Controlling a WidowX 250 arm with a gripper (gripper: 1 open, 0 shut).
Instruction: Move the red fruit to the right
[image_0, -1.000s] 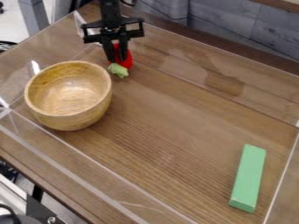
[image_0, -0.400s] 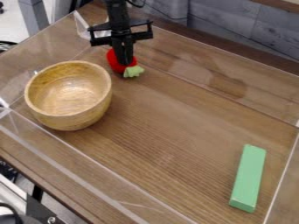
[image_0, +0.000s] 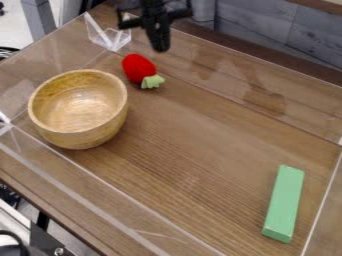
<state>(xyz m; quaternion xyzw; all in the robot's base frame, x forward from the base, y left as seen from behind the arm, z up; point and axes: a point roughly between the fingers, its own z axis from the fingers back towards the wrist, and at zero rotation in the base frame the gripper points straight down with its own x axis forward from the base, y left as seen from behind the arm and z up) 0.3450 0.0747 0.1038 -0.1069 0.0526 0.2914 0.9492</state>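
The single camera view looks down across a wooden table (image_0: 201, 150) walled in by low clear panels. Near the top of the frame the dark gripper (image_0: 159, 42) hangs above the tabletop, pointing steeply down, its fingers drawn together into one narrow tip with nothing between them. The red fruit (image_0: 138, 68) lies on the wood below and slightly left of that tip, apart from it, resting on its side with its green leafy cap turned toward the lower right. Just left and in front of the fruit sits a round wooden bowl (image_0: 79, 108), upright, close beside it but not touching. Far off in the lower right corner a long flat green block (image_0: 283, 203) lies near the clear wall, well apart from everything else.
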